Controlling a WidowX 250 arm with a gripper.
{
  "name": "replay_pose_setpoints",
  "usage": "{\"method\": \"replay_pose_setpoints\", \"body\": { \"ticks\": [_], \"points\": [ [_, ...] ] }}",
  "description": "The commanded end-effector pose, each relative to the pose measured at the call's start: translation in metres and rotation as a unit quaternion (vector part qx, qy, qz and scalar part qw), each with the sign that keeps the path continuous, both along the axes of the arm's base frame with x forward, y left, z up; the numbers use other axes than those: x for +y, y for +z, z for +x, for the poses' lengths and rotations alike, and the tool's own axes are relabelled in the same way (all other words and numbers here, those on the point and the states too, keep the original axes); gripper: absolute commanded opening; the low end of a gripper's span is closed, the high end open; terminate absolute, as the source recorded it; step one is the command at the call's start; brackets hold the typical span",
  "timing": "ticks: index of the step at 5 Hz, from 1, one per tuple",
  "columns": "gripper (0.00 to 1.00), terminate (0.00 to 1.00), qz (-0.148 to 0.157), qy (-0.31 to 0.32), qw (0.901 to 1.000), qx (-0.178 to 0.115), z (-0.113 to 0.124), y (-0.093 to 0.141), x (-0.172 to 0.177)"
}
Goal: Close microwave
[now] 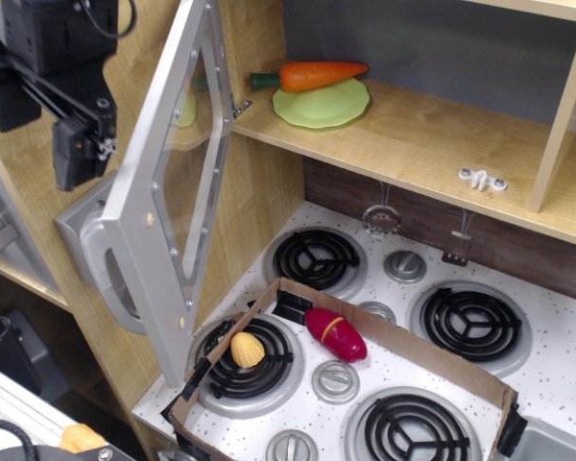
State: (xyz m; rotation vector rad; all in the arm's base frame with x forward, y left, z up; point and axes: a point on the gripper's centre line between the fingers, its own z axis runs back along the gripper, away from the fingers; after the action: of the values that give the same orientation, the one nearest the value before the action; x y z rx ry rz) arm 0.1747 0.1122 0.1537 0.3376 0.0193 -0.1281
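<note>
The microwave door point(173, 182) is silver-grey with a clear window and stands swung wide open to the left, hinged at the wooden shelf. Its chunky handle point(101, 274) is on the lower left edge. My black gripper point(38, 144) hangs at the top left, on the outer side of the door and just left of its upper part. Its two fingers point(77, 149) are spread apart with nothing between them. I cannot tell whether it touches the door. A green plate point(322, 104) with a toy carrot point(317, 74) lies on the shelf behind the door.
Below is a speckled stovetop point(547, 384) with several black coil burners. A cardboard tray point(403, 341) on it holds a yellow toy point(248, 349) and a red toy point(334, 333). A wooden side panel point(259, 182) stands behind the door.
</note>
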Motion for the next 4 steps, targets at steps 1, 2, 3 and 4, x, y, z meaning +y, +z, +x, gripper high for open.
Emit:
{"method": "replay_pose_setpoints", "body": {
  "ticks": [1, 2, 3, 4],
  "points": [
    [1.0, 0.0, -0.04, 0.0, 0.9944, -0.098, 0.041, -0.007, -0.019],
    [1.0, 0.0, -0.071, -0.007, 0.9887, -0.132, 0.078, -0.011, -0.033],
    [1.0, 0.0, -0.086, -0.04, 0.9817, -0.165, 0.11, -0.016, -0.051],
    [1.0, 0.0, -0.093, -0.069, 0.9735, -0.197, 0.139, -0.019, -0.073]
  ]
}}
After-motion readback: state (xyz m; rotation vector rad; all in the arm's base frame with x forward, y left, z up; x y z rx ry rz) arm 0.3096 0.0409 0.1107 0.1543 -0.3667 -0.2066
